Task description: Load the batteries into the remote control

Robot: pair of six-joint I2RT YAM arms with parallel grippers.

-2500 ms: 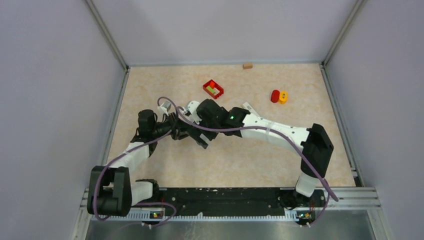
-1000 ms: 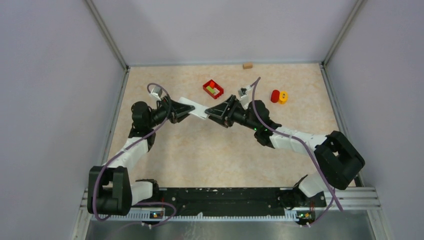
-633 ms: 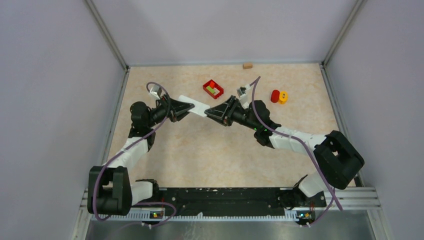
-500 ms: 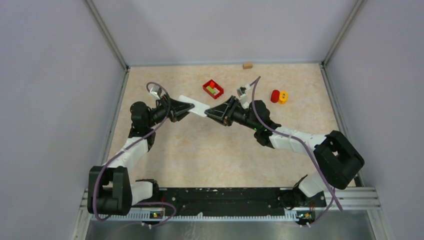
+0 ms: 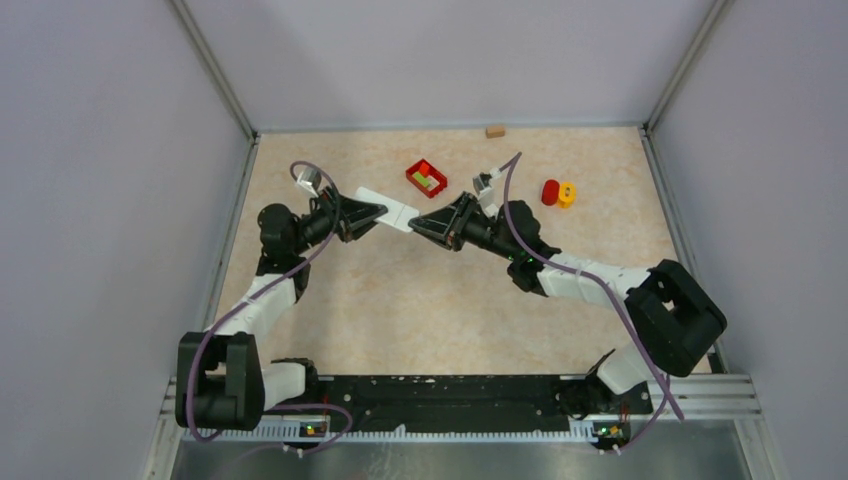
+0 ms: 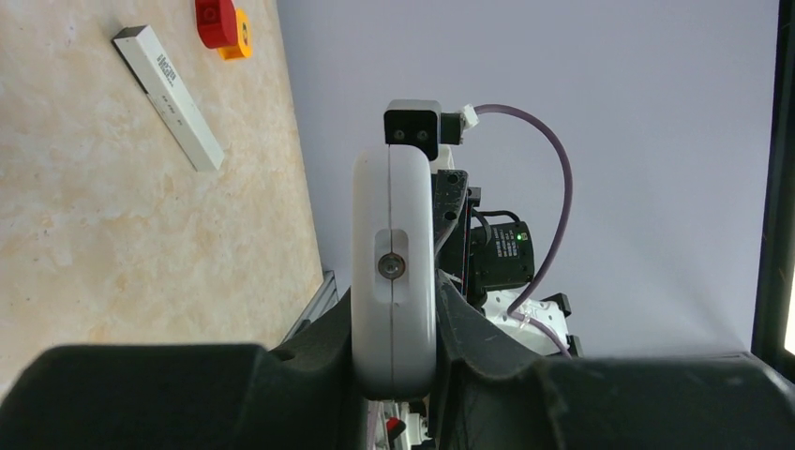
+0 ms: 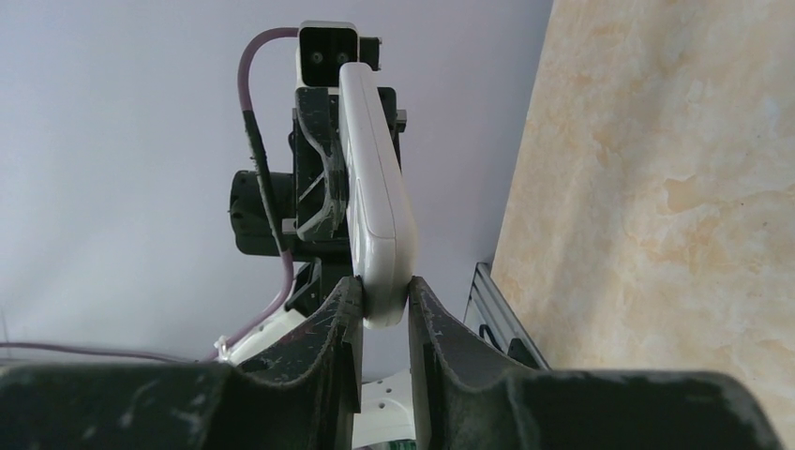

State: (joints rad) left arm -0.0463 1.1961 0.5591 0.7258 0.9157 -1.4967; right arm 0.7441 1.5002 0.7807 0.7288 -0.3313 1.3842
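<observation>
Now that the arms are no longer huddling low over the middle of the table (image 5: 450,320) as they were a couple of seconds back, they are holding the remote (image 5: 398,208) between them, apparently off the surface. The left gripper (image 5: 380,212) is clamping it near the middle, fingers pressing both flat faces. The right gripper (image 5: 414,222) is pinching one end the same way.

Over the last second the remote is drifting slightly toward 12 o'clock. It is sitting at about 11 o'clock of table centre, long axis running 10 to 4.

A red tray (image 5: 426,178) is lying at 1 o'clock of the remote, green and yellow bits inside. Red and yellow pieces (image 5: 557,193) are lying side by side at 3 o'clock. The left wrist view is showing a white bar (image 6: 169,97) flat on the table near those pieces.

The batteries are not showing in any view, so I cannot tell where they are lying.

My reading: the remote is being secured two-handed, likely for turning over or opening the back. No cell is going in yet, so loading is barely starting. The risk is the two grips pulling against each other and twisting the remote loose.
</observation>
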